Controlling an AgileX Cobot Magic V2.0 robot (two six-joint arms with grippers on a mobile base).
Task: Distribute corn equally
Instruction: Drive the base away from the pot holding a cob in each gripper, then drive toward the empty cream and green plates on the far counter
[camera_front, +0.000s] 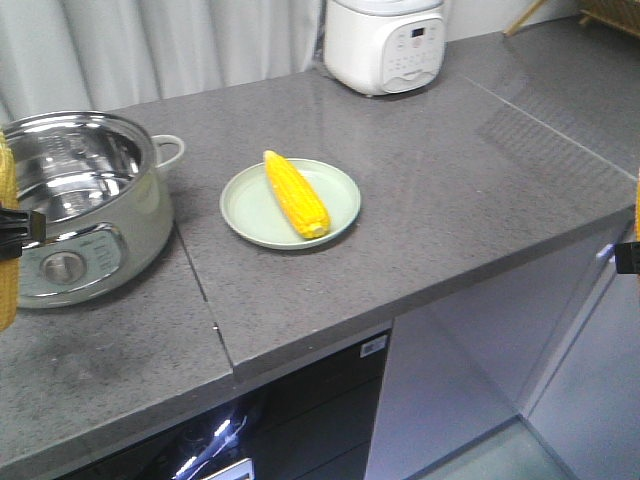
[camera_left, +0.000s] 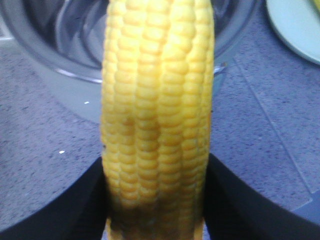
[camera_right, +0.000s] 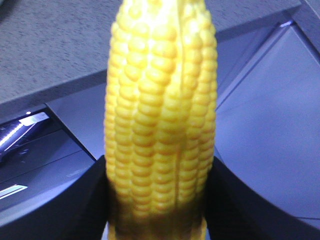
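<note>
left gripper (camera_left: 156, 197): clenched on left cob (camera_left: 157, 100), a bright yellow tapered corn cob with straight kernel rows; black fingers (camera_left: 90, 200) pressed on both flanks near its middle.
right gripper (camera_right: 157, 197): clamped the same way on right cob (camera_right: 160, 100), a second yellow kernel-rowed cob, also gripped near its middle.
held cob axis: across each gripper's reach, ends sticking out above and below the fingers; upright in front view.
plated cob (camera_front: 296, 193): third yellow cob, lying flat on pale green round plate (camera_front: 245, 210), long axis diagonal across it, one end at the rim.
plate from left gripper: ahead and to the right, rim just in the wrist view's corner; shiny steel pot with grey-green shell (camera_front: 100, 240) directly ahead, closer than the plate.
plate from right gripper: ahead and far to the left, not in its wrist view; grey speckled stone countertop (camera_right: 50, 45) edge ahead, grey cabinet front (camera_right: 260, 125) below.
nearer arm: left, by judgement.
next move: likely tip a held cob from upright to flat before setting down.
open question: one plate in view, three cobs; second destination not visible.
background: white rice cooker (camera_front: 385, 40) at back, well apart.
</note>
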